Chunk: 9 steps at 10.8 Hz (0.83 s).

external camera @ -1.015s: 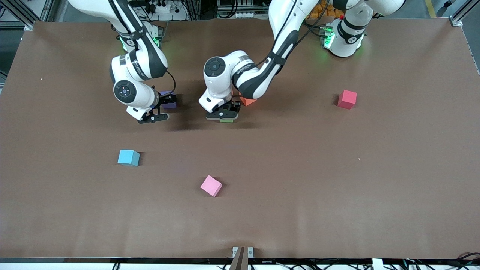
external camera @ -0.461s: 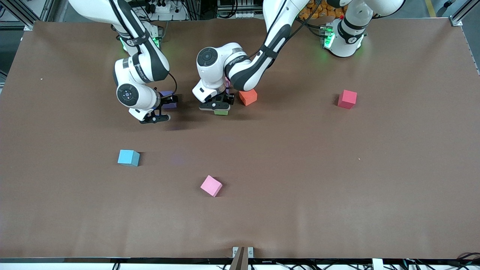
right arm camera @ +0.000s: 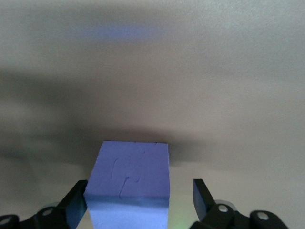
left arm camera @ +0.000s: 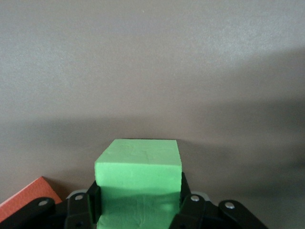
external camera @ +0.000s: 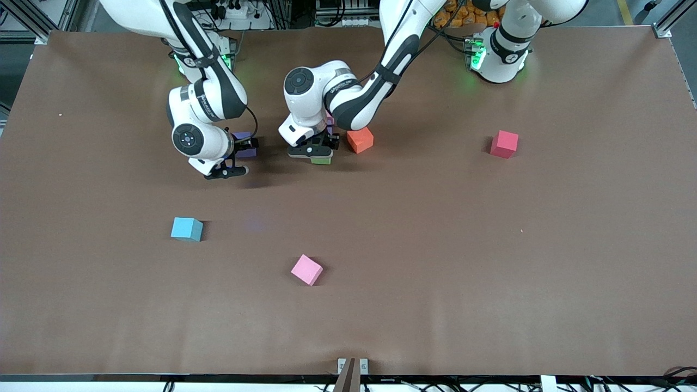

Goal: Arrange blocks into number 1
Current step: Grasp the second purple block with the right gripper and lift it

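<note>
The left tool [external camera: 316,154] pinches a green foam cube [left arm camera: 138,179] beside an orange foam cube [external camera: 360,140] on the brown table [external camera: 435,245]. The right tool [right arm camera: 138,202], fingers spread, straddles a purple foam cube [right arm camera: 129,183] toward the right arm's end.

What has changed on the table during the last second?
The left gripper, shut on the green block, carried it toward the robots' bases, beside the orange block. The right gripper shifted slightly around a purple block. Other cubes stayed.
</note>
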Tool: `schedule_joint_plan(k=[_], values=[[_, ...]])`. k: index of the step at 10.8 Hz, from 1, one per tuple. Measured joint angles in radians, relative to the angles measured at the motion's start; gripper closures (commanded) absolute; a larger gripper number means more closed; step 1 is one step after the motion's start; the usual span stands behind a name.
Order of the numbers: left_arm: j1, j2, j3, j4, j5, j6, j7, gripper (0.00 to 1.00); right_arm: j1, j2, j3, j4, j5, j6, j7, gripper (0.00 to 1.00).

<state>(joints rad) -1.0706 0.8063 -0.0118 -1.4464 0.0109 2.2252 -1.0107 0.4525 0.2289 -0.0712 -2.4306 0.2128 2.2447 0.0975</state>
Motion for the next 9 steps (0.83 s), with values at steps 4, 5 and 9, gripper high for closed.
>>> schedule_joint_plan(k=[4, 5, 9], values=[[-0.009, 0.001, -0.006, 0.001, -0.002, -0.031, -0.003, 1.0, 0.001, 0.021, 0.001, 0.0, 0.039, 0.009, 0.0, 0.58], [-0.009, 0.001, -0.01, 0.001, -0.003, -0.035, -0.004, 1.0, 0.001, 0.021, 0.001, 0.0, 0.041, 0.01, 0.001, 0.6], [-0.01, 0.0, -0.016, 0.004, -0.003, -0.039, -0.011, 0.99, 0.0, 0.018, 0.0, 0.006, 0.046, 0.021, 0.002, 0.6]])
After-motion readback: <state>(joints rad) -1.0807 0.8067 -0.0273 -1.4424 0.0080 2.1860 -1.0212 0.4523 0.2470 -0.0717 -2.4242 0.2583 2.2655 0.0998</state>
